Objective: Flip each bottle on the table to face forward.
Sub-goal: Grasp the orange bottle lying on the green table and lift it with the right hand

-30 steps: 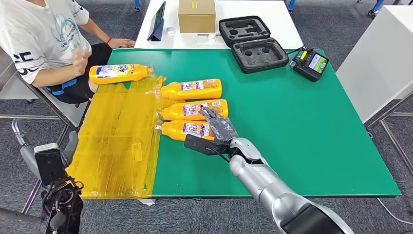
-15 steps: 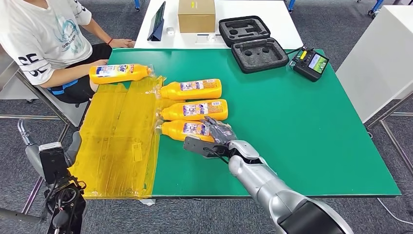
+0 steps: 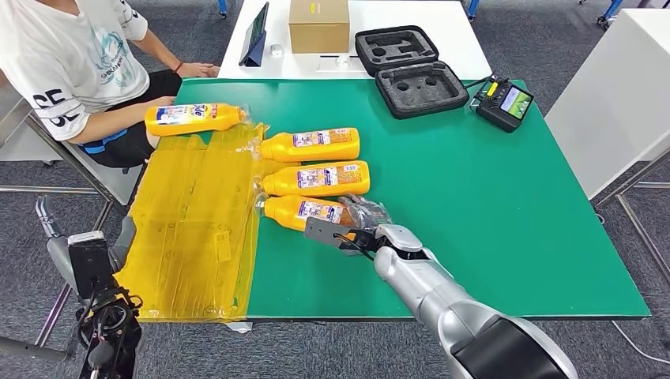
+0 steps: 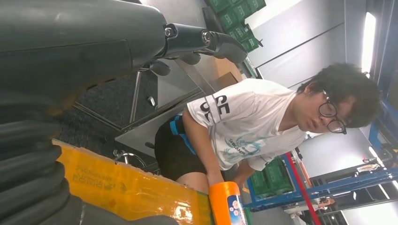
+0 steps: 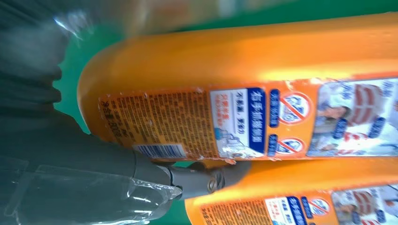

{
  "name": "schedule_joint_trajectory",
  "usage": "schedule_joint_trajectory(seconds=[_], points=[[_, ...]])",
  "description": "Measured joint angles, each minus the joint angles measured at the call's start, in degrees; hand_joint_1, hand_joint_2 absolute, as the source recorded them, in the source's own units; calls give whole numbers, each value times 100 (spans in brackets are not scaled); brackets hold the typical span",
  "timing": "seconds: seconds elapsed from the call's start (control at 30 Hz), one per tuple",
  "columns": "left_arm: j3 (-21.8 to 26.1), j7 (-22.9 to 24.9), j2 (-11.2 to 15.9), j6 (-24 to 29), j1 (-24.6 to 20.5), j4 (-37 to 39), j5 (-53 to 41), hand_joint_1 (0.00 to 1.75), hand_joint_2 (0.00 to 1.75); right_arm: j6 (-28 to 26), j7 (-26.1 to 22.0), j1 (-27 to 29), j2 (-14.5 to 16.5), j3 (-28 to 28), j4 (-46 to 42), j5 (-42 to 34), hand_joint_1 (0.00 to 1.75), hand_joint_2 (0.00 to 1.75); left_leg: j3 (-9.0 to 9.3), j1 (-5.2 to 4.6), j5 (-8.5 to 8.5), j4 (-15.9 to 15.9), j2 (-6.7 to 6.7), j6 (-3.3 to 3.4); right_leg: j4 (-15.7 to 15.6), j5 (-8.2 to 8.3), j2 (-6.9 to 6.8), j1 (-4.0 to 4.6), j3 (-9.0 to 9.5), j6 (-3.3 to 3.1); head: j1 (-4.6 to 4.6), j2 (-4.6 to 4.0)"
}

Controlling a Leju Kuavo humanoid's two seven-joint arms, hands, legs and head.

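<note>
Right hand [image 3: 359, 223] grips nearest bottle [image 5: 244, 89]; wrist view shows its barcode label.

Three bottles [image 3: 316, 178] lie in a row on the table [image 3: 490, 205]. Left of them lies a plastic sheet [image 3: 193, 229]. Behind that sheet lies one more bottle [image 3: 193, 118].

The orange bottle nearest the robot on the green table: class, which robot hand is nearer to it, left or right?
Right. The right robot hand is at the base end of the nearest orange bottle. The left robot hand is raised beside the table's near left corner, well away.
</note>
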Motion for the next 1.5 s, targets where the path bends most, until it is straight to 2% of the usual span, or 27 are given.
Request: schedule_joint_trajectory(seconds=[0.03, 0.13, 0.6, 0.67, 0.73, 0.8, 0.9, 1.0, 1.17, 1.33, 1.5], points=[[0, 0, 0, 0, -4, 10, 3, 0, 175, 13, 0, 0, -5, 2, 8, -1, 168, 175, 0, 0, 0, 0, 0, 0, 0, 0, 0, 0, 0, 0, 0, 0], [1, 0, 0, 0, -20, 34, 4, 0, 175, 26, -7, -2, -11, 3, 22, -3, 173, 175, 0, 0, 0, 0, 0, 0, 0, 0, 0, 0, 0, 0, -1, 0], [2, 0, -2, 2, -60, 85, 13, 0, 175, 94, -110, -7, -11, 5, 44, -6, 175, 175, 1, 0, 0, 0, 0, 0, 0, 0, 1, 0, 0, 0, 0, 0], [2, 0, -2, 2, -60, 85, 58, 0, 175, 104, -233, -6, -11, 5, 44, -61, 175, 175, 1, 0, 0, 0, 0, 0, 0, 0, 1, 0, 0, 0, 0, 0], [-10, 0, -2, -67, -60, 89, 202, 0, 175, 153, -627, 12, -10, -8, 42, -273, 175, 175, 1, 0, 0, 0, 0, 0, 0, 0, 1, 0, 0, 0, 0, 0], [-56, 24, -2, -369, -60, 116, 517, 0, 175, 308, -1460, 82, -8, -92, 11, -738, 175, 175, 0, 0, 0, 1, 0, 0, 0, 0, 1, 0, -1, 0, -1, 0], [-174, 233, -3, -1232, -51, 201, 1198, 0, 175, 609, -2876, 261, 20, -367, -149, -1657, 175, 175, -2, 0, 0, 1, -2, 0, 0, 0, -3, 0, -1, 0, -1, 0], [-308, 543, -4, -2176, 20, 271, 1909, 0, 175, 726, -3639, 496, 67, -681, -520, -2538, 175, 175, -5, 0, -1, 0, -2, 0, 0, -1, -2, 0, -2, 0, 1, 0], [-449, 880, -1, -3082, 243, 293, 2639, 0, 175, 299, -3794, 944, 119, -845, -1462, -3339, 175, 175, -6, -2, -2, 0, -1, 0, -1, -1, -1, -1, -5, 0, 0, 0], [-548, 1071, 10, -3462, 418, 246, 2907, 0, 175, -345, -3803, 1314, 150, -805, -2317, -3695, 175, 175, -8, -1, -2, -1, -3, 0, 0, -1, -2, 0, -6, 0, 0, 0], [-657, 1214, 13, -3776, 533, 100, 3101, 0, 175, -495, -3803, 1491, 146, -734, -2670, -3898, 175, 175, -7, -1, -2, -1, -3, 0, -1, -1, -2, 0, -6, 0, -1, 0]])
